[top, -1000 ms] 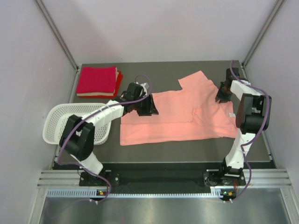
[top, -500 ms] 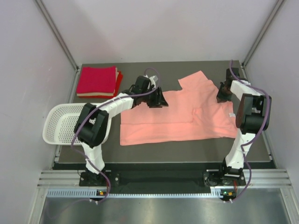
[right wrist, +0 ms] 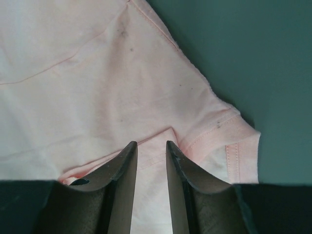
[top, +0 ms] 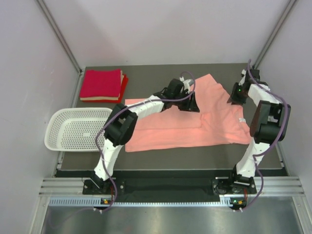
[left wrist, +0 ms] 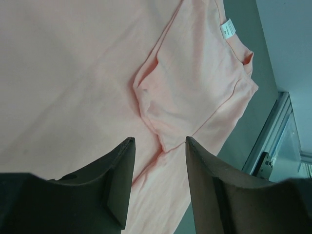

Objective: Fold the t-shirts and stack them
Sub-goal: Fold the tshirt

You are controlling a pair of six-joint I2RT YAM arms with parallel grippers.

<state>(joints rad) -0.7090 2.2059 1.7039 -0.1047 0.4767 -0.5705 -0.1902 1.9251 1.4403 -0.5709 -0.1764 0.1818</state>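
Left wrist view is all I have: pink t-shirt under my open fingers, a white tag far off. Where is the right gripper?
Observer: The right gripper is over a hemmed corner of the pink t-shirt, at the right side of the table, with its jaws narrowly parted.
Operator: Are any shirts stacked already?
Observer: Yes. The red folded t-shirts sit in a stack at the far left corner, apart from the pink one.
Operator: And the basket?
Observer: The white basket is at the left edge, nearer the arms than the stack.
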